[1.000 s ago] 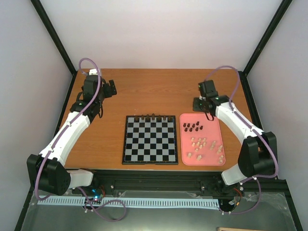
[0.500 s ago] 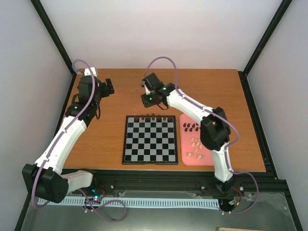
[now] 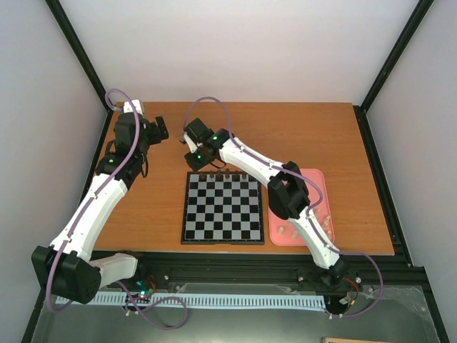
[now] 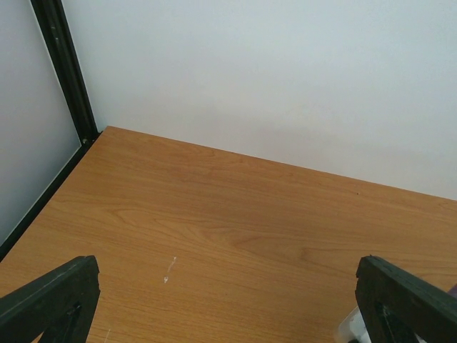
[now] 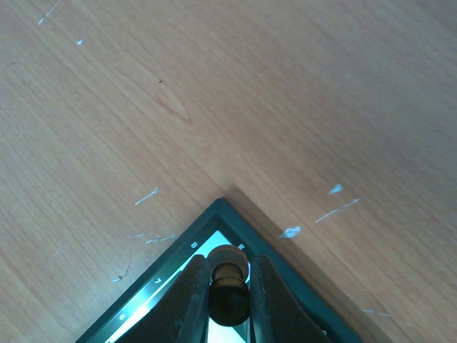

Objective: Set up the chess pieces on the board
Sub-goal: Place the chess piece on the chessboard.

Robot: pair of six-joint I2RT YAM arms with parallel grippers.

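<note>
Top view: the right gripper (image 3: 196,163), which a second ago hung over the far end of the pink tray (image 3: 319,187), has swung left across the table (image 3: 307,128) and now sits at the far-left corner of the board (image 3: 222,214). A few dark pieces (image 3: 228,173) stand along the board's far rank. The left gripper (image 3: 160,129) remains parked far left, hardly moved. Left wrist view: its jaws stand wide apart over bare wood, nothing between them — idle. Right wrist view: the fingers (image 5: 190,299) are clenched on one dark piece (image 5: 228,296), held upright directly above the board's corner square, apparently not yet seated. Judgement: the carry is done — lowering and release remain for this piece, and pale pieces (image 3: 284,230) on the tray await placing.
</note>
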